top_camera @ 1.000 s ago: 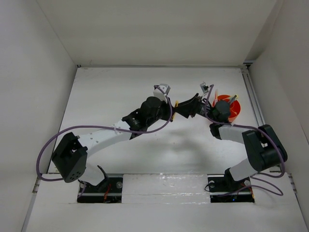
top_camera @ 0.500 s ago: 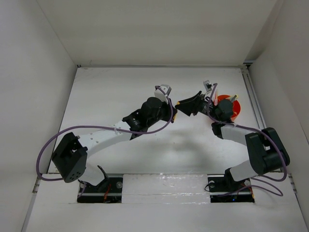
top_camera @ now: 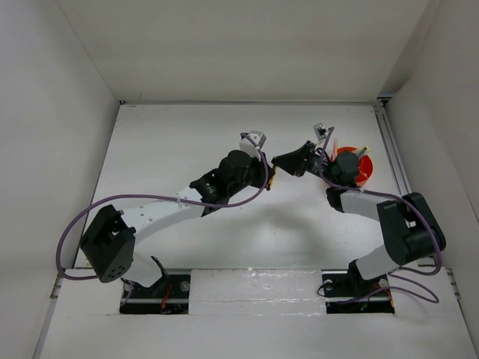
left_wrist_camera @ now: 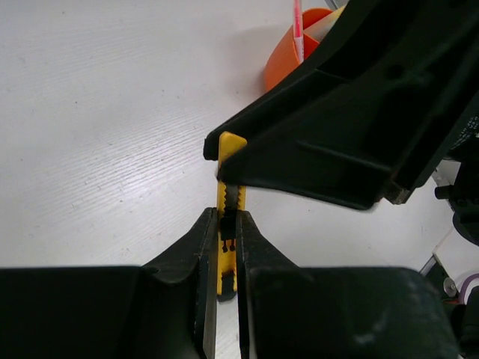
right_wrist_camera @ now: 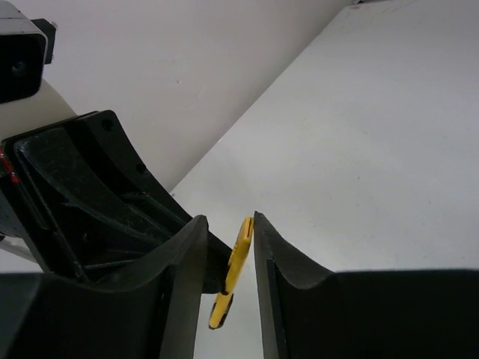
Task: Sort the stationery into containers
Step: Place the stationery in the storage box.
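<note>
My left gripper [left_wrist_camera: 227,215] is shut on a thin yellow-black piece of stationery [left_wrist_camera: 228,196] and holds it above the table, left of the tub. My right gripper [right_wrist_camera: 228,219] straddles the free end of that piece [right_wrist_camera: 238,262]. One finger touches it and a gap remains on the other side, so the jaws stand open. From above, the two grippers meet tip to tip, the left [top_camera: 269,174] and the right [top_camera: 289,162]. The round orange container [top_camera: 361,170] stands just right of them with pens upright in it, a red one [left_wrist_camera: 298,30] among them.
White walls enclose the table on three sides. The right arm's forearm [top_camera: 359,203] lies close beside the orange tub [left_wrist_camera: 288,63]. A purple cable [top_camera: 150,197] loops along the left arm. Bare white tabletop [top_camera: 172,142] lies to the left and far side.
My right gripper has stayed at the free end of the yellow-black piece, and its jaws have narrowed around it. The left gripper has stayed shut and still.
</note>
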